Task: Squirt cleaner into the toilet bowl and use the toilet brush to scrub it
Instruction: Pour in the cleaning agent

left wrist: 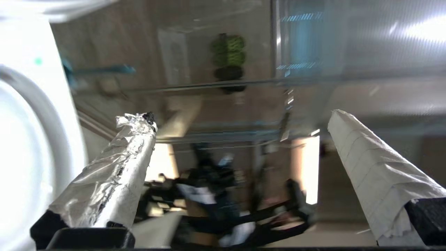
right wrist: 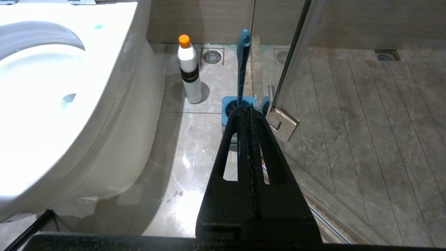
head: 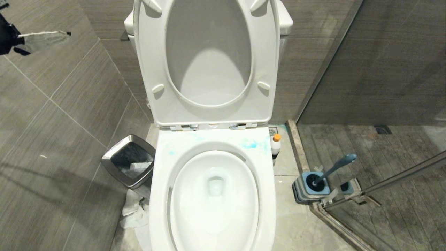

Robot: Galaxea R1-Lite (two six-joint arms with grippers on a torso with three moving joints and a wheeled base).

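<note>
The toilet bowl (head: 212, 195) stands open in the middle, seat and lid raised, with light blue smears on its rim. To its right on the floor stands the cleaner (head: 276, 144), a white bottle with an orange cap. Further right, the toilet brush (head: 336, 166) leans in its square blue holder (head: 313, 184). My left gripper (left wrist: 242, 115) is open and empty, high at the far left by the wall; one wrapped finger (head: 45, 40) shows there. My right gripper (right wrist: 248, 108) is shut on nothing, low beside the bowl (right wrist: 52, 87), pointing toward the brush (right wrist: 243, 66) and cleaner (right wrist: 190, 69).
A steel-rimmed waste bin (head: 129, 160) stands left of the toilet with crumpled tissue (head: 134, 209) on the floor by it. A glass shower partition (head: 383, 181) with a metal hinge (right wrist: 282, 122) runs just right of the brush holder. A floor drain (right wrist: 212, 55) sits behind the bottle.
</note>
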